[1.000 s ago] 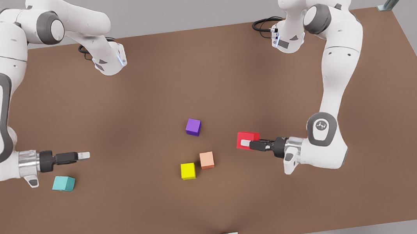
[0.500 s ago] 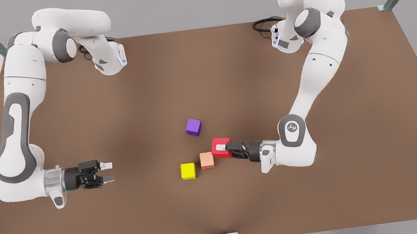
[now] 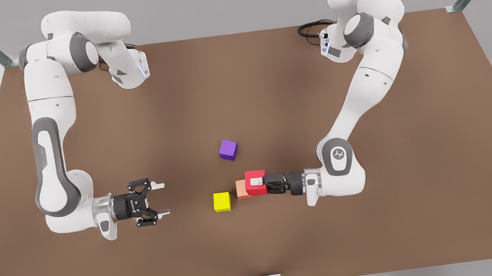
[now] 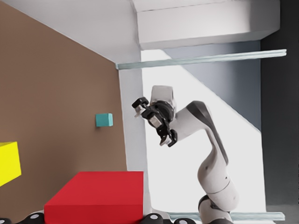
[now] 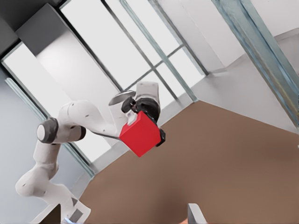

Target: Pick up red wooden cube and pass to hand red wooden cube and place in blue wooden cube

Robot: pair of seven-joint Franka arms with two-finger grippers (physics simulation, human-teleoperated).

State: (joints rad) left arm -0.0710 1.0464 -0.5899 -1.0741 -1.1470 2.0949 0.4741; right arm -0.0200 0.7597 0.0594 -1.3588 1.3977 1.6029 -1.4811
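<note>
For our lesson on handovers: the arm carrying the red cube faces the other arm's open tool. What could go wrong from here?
1. In the front view the left tool holds the red wooden cube overlapping the salmon-orange cube; if it is carried low, it may knock that cube.
2. The right tool waits open across the gap; a misaligned grab could drop the cube near the yellow cube, far from the teal cube.
</note>
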